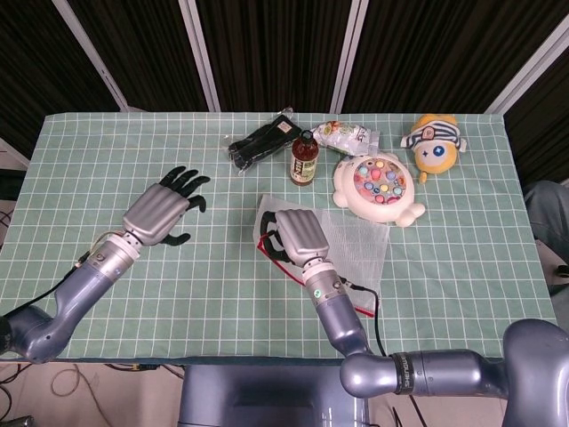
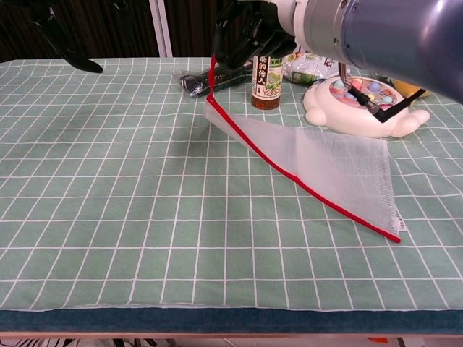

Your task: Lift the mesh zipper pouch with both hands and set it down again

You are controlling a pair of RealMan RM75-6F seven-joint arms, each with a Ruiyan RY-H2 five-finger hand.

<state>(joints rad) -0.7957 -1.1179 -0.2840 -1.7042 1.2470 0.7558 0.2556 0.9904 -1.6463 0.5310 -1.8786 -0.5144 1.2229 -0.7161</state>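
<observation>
Just in front of the brown bottle (image 1: 304,158), the right hand (image 1: 300,237) grips the mesh zipper pouch (image 2: 329,168) by its raised corner. The pouch's red-zippered long edge slopes diagonally from that corner, away from the bottle, down to the tabletop (image 1: 178,285). The left hand (image 1: 160,212) hovers released, fingers spread, well left of the bottle.

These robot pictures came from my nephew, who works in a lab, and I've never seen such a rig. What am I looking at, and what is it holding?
It is a two-armed robot with human-like hands, working at a table under a green checked cloth. One picture looks down from its head; the other looks out from its chest, low over the table.

The right hand pinches one end of a mesh zipper pouch by its red zipper edge, lifting that corner while the far end lies on the cloth. The left hand hovers open, apart from the pouch, holding nothing.

At the back lie black gloves, a brown bottle, a plastic packet, a toy fishing game and an orange plush toy.
</observation>
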